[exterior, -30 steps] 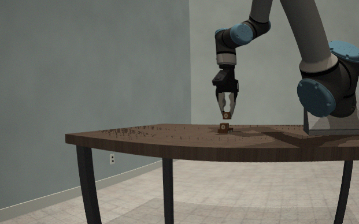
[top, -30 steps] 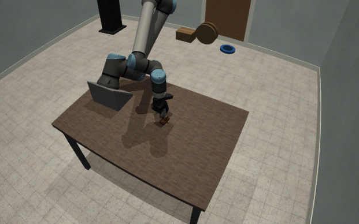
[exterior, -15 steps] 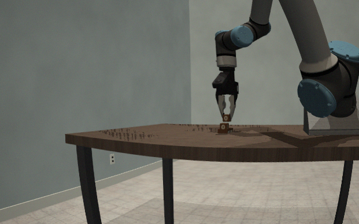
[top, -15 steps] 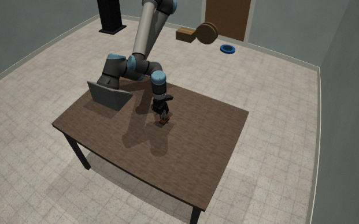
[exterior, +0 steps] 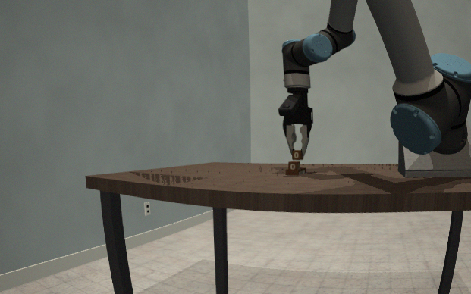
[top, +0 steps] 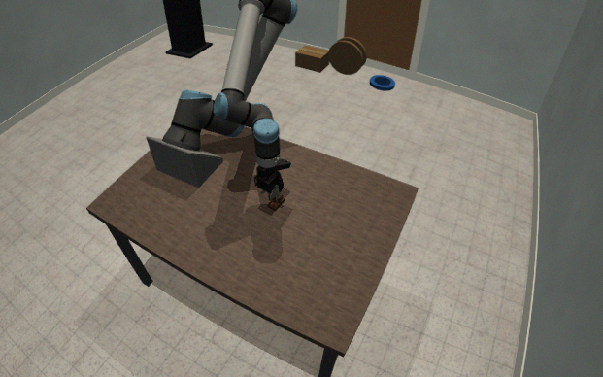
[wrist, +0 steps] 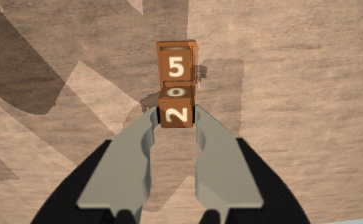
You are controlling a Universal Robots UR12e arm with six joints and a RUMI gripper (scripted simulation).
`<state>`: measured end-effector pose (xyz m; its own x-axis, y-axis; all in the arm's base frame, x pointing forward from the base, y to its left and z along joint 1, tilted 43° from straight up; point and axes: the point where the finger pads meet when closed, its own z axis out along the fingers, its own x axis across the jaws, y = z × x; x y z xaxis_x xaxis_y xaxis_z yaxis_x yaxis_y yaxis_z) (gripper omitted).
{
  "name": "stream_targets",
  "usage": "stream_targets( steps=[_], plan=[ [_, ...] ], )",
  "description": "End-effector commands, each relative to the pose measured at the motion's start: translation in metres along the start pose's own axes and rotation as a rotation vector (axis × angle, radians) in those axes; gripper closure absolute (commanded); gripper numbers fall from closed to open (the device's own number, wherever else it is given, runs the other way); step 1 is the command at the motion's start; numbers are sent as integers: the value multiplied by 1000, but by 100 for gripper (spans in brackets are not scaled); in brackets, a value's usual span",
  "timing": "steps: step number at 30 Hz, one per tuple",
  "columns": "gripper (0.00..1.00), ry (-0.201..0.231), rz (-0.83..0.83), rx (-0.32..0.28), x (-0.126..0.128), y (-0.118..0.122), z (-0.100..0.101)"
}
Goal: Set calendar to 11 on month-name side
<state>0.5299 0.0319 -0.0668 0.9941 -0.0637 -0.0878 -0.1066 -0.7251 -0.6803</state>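
Observation:
My gripper (top: 276,194) (exterior: 296,153) (wrist: 177,106) points straight down and is shut on a small brown number cube (exterior: 296,154) (wrist: 175,115). In the wrist view this cube shows a 2 on top and a 0 on the face beyond it. In the exterior view it shows a 0. It hangs a little above the table, just over the low tray (exterior: 301,172). A second cube (exterior: 294,166) (wrist: 176,66) sits in the tray directly below and beyond the held one. It shows a 5 on top and a 0 toward the exterior camera. The month's name is not visible.
The dark wooden table (top: 331,272) (exterior: 202,182) carries the arm's grey wedge base (top: 185,162) (exterior: 441,163) at its back corner. On the floor far behind lie a cardboard box (top: 311,57), a round wooden disc (top: 348,55) and a blue bowl (top: 382,83).

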Motion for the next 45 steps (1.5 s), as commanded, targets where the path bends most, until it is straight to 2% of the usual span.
stream_targets(
  steps=[1, 25, 45],
  plan=[
    [90, 1, 0, -1, 1, 0, -1],
    [90, 1, 0, -1, 1, 0, 1],
    [90, 1, 0, -1, 1, 0, 16]
  ],
)
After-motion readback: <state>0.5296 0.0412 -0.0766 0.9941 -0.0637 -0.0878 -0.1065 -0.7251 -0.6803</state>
